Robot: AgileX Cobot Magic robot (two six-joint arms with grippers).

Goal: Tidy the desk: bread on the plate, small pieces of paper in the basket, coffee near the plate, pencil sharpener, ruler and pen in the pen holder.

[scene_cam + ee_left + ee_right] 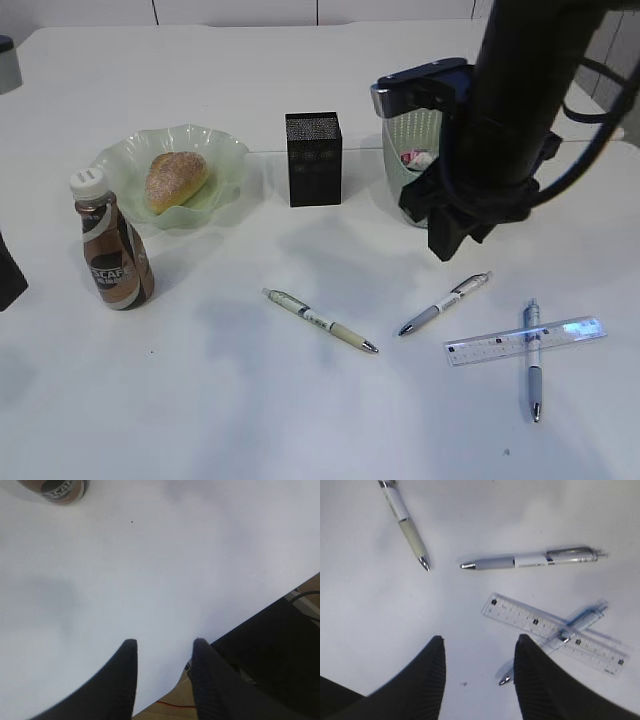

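**Inspector:** Your coffee (111, 250) stands on the desk (200, 400) just beside the plate (225, 155), which holds the bread (176, 180); the label reads "SCAF", partly cut off.

**Operator:** And the grippers?

**Inspector:** Your left gripper (164, 652) is spread over bare desk, holding nothing. Your right gripper (479, 652) is parted and empty, above the ruler (530, 620), which a blue pen (582, 617) crosses. The ruler's print is unreadable. Only the exterior view shows the pen holder (313, 158) and basket (405, 150).

White panelled wall (240, 10), brown floor (165, 711)
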